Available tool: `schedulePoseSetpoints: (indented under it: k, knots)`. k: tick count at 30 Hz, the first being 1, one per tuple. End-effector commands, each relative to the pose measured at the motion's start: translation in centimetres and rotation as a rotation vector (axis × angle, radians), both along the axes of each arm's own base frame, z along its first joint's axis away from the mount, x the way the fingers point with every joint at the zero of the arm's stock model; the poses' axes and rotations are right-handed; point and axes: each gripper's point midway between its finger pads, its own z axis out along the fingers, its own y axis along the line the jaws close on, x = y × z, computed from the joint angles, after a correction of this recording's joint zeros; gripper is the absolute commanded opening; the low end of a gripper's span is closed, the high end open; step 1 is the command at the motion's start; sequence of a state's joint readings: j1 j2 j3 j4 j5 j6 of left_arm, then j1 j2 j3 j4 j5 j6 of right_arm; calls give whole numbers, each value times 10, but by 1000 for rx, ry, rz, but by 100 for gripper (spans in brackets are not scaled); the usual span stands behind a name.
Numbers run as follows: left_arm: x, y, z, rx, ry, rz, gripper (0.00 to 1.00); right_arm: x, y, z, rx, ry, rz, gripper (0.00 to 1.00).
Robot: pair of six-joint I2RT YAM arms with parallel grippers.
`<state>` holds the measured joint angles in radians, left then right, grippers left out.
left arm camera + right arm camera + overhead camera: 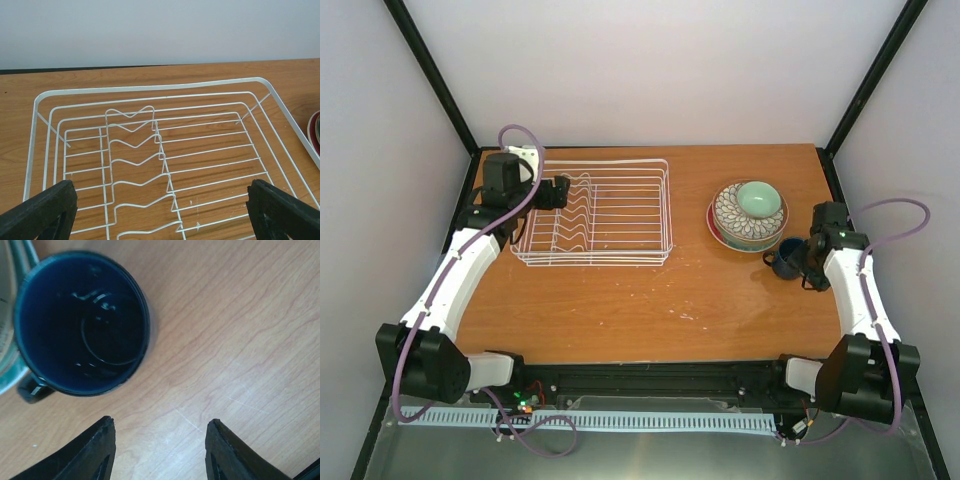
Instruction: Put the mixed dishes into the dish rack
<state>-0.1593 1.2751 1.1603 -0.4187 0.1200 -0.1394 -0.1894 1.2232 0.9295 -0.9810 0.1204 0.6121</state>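
Observation:
The white wire dish rack (595, 215) stands at the back left with nothing in it, and it fills the left wrist view (165, 150). My left gripper (555, 192) hovers open over the rack's left end (162, 212). At the right, the mint-green bowl (758, 198) sits in the petal-pattern bowl (740, 222), on a stack whose lowest dish is the red plate (713, 228). The cream plate is mostly hidden. The dark blue mug (785, 262) stands upright beside the stack. My right gripper (807, 265) is open beside the mug (82, 322), which lies ahead of the fingertips (92, 450), not between them.
The rim of the dish stack shows at the left edge of the right wrist view (10, 315) and at the right edge of the left wrist view (314, 135). Bare wooden table (720, 310) lies between the rack and the dishes. Black frame posts stand at the corners.

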Motion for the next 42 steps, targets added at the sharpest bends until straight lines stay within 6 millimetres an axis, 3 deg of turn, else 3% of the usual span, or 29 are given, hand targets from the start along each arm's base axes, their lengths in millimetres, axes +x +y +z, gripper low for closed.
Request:
schedulePoseSetpoints:
  k: [1, 18, 26, 27, 29, 32, 37, 42]
  knots:
    - [1, -2, 4, 11, -21, -15, 93, 9, -6, 28, -23, -70, -32, 49]
    - [1, 4, 4, 40, -30, 12, 94, 45, -29, -6, -32, 13, -44, 43]
    - [2, 6, 0, 50, -22, 19, 93, 56, -30, -33, -9, 60, -25, 42]
    - [2, 6, 0, 50, -22, 20, 93, 56, -29, -37, 1, 66, -22, 36]
    - [2, 7, -1, 52, -20, 23, 93, 54, -28, -44, 9, 85, -24, 5]
    - [2, 7, 1, 54, -24, 24, 93, 51, -27, -49, 14, 99, -17, 3]
    - [2, 3, 1, 41, -22, 7, 92, 48, -28, -32, -16, 44, -4, 3]
    - [-2, -10, 10, 1, -39, -67, 88, 46, -18, 24, -17, -127, 33, 3]
